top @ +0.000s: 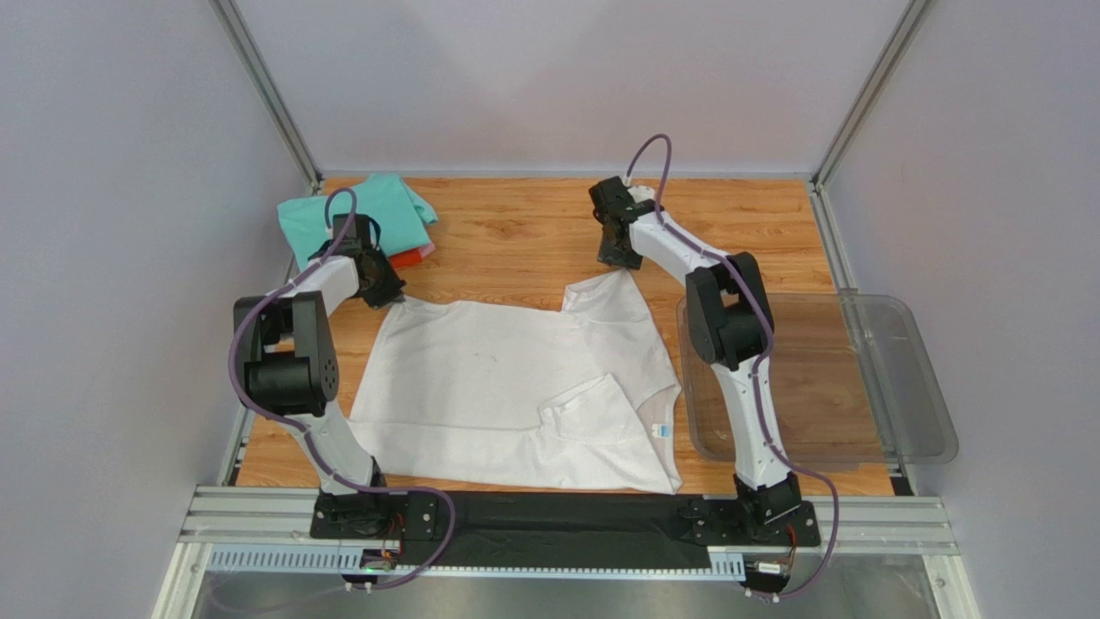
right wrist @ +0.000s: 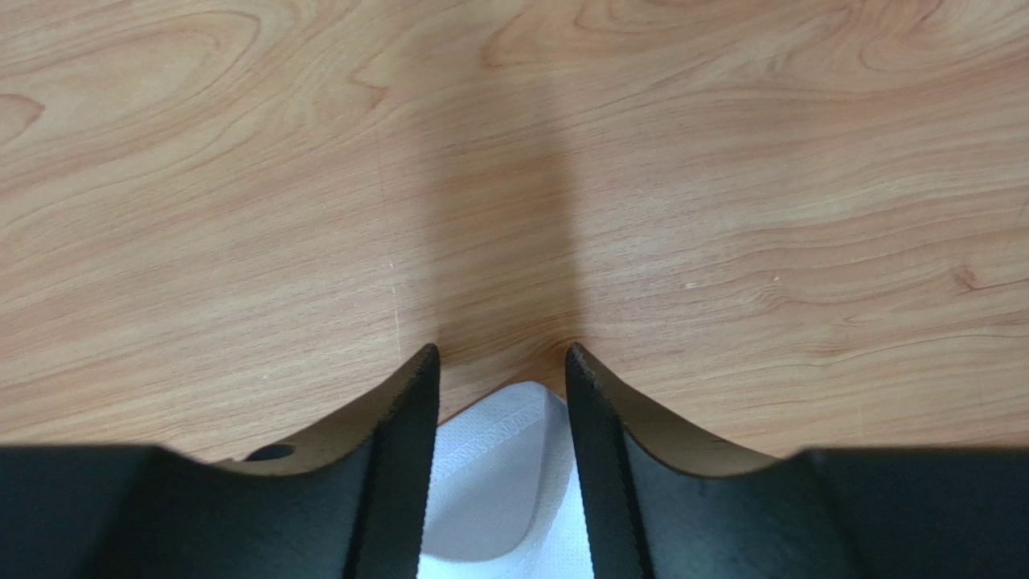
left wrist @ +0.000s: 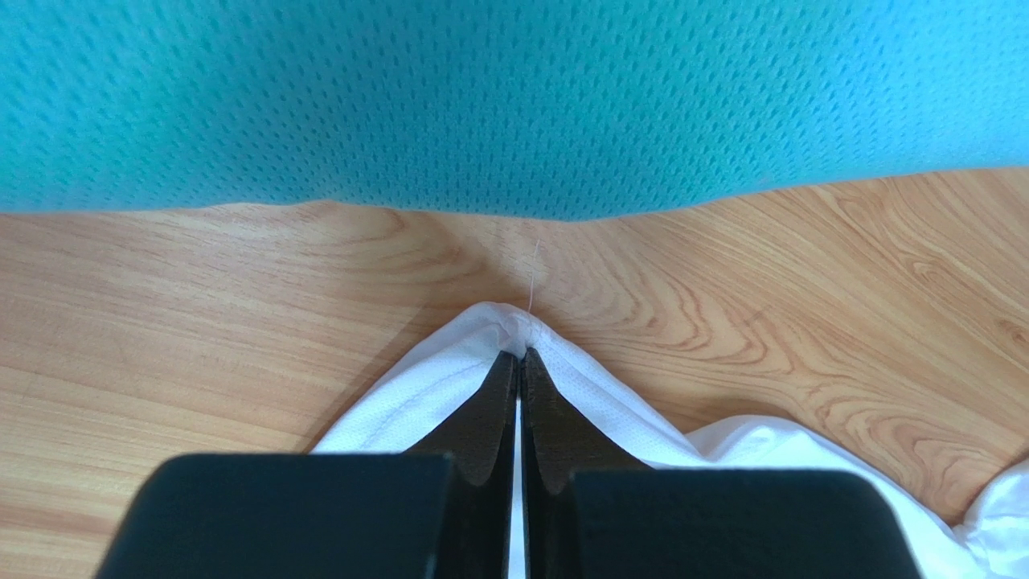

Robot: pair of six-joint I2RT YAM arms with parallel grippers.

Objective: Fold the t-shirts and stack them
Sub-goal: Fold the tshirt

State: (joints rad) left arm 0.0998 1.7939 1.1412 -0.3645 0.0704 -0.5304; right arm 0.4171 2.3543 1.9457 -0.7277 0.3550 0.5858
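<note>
Bright, even light from above, shadows soft. My right pincer [right wrist: 500, 352] throws a dim band up the wooden table [right wrist: 785, 181]. The white t-shirt [left wrist: 417, 380] shows crisp weave; my near fingers [left wrist: 302, 519] blur dark.

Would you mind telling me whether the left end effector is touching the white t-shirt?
Touching. The left wrist view shows the left end effector closed on a pinched fold of the white t-shirt, with cloth held between both fingertips.
</note>
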